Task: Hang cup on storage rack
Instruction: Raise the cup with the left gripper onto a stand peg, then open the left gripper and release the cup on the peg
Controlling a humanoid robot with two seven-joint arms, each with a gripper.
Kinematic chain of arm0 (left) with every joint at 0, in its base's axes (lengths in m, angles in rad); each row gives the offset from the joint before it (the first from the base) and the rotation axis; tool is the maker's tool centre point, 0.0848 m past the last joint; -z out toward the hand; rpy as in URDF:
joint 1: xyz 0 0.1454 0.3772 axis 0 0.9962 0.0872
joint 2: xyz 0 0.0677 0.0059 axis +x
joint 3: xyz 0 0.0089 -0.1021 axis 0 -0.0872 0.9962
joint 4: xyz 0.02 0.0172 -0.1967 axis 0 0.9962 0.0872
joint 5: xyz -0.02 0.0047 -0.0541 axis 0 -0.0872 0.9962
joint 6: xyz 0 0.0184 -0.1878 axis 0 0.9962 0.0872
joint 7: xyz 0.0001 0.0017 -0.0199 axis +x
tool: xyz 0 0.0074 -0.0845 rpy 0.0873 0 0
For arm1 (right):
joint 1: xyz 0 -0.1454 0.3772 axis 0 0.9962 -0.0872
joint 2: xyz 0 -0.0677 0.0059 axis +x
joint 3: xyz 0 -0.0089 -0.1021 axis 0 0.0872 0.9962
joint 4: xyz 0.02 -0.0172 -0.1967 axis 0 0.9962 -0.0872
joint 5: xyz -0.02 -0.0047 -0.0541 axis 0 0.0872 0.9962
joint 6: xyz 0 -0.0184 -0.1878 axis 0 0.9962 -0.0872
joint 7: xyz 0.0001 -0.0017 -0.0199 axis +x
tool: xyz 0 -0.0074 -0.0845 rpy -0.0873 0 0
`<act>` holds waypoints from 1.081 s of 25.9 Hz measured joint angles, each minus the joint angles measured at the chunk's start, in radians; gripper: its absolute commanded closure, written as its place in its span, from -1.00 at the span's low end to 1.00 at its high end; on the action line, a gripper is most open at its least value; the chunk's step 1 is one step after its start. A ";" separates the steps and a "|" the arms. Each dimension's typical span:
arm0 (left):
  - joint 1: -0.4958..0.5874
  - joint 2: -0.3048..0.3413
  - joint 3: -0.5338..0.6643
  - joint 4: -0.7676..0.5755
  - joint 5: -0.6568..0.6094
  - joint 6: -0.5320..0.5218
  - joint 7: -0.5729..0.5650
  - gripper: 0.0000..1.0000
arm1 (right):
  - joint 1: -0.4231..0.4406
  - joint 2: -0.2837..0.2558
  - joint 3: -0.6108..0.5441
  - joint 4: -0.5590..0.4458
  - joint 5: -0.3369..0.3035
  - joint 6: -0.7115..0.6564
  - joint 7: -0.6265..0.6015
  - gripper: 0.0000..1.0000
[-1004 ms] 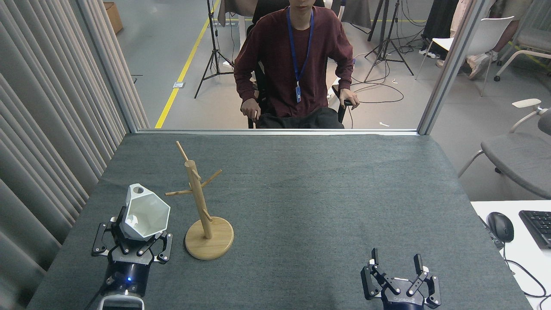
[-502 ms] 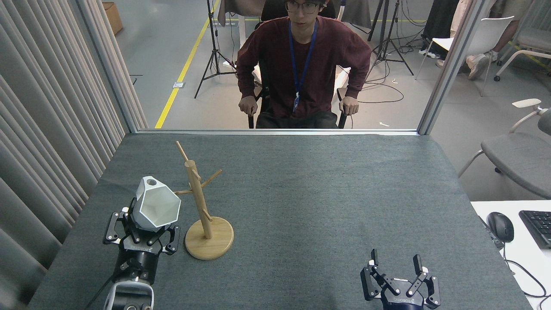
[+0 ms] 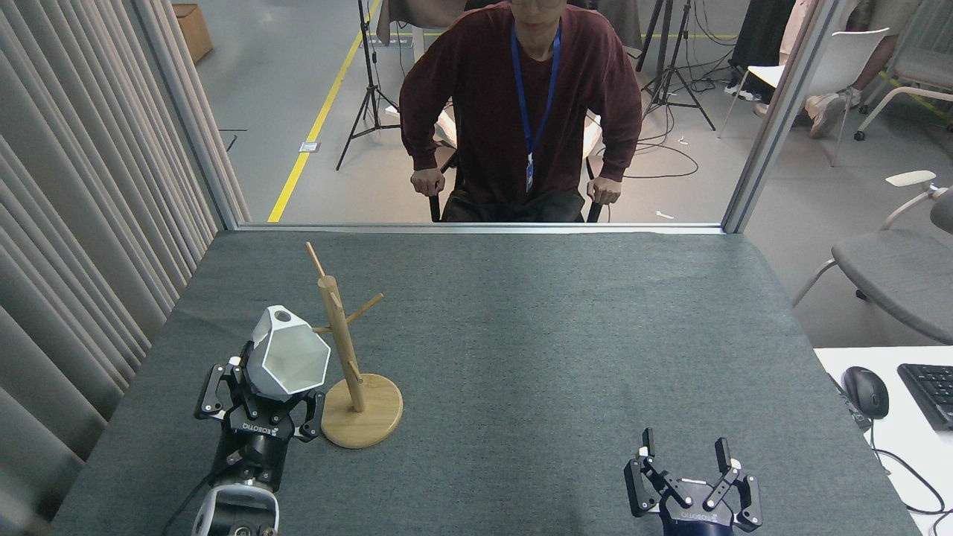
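My left pincer [image 3: 262,406] grips the white matte faceted cup with its hexagonal rim [image 3: 289,363] by the narrow base, fingers closed around it; the cup is off the table, tilted so its open mouth faces right and toward me, and the small tab with the round hole [image 3: 281,317] sits at the top of the rim on the far side; the light wooden mug tree [image 3: 342,350], an upright round post with thin angled pegs on a round disc base, stands just to the right of the cup, so near that the rim seems almost to touch the post, though I cannot tell from this view whether it does. The move ahead turns, I judge, on the hole and the peg that points left from the post [image 3: 322,328]; that peg lies just to the right of the tab and a little beyond it, its tip hidden behind the cup, so I cannot say how well hole and peg line up. My right pincer [image 3: 689,461] rests low at the near right, fingers spread and holding nothing, well apart from the rack; the left is clearly the nearer arm.

A person in a dark red top [image 3: 521,89] sits beyond the grey table [image 3: 558,335], the head cut off by the picture's edge.
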 measured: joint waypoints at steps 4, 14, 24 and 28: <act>0.004 -0.003 -0.022 0.019 -0.016 0.013 0.011 -0.07 | 0.000 0.000 0.000 0.002 0.000 0.000 0.000 -0.98; 0.000 -0.023 -0.072 0.060 -0.009 0.048 0.035 -0.99 | 0.003 0.001 -0.002 0.002 0.000 0.000 -0.004 -0.98; 0.018 -0.028 -0.074 0.063 0.015 0.044 0.043 -0.99 | 0.006 0.002 -0.003 0.002 0.000 0.000 -0.005 -0.98; 0.056 -0.027 -0.070 0.061 0.045 0.048 0.044 -0.99 | 0.007 0.003 -0.003 0.001 0.000 0.001 -0.006 -0.98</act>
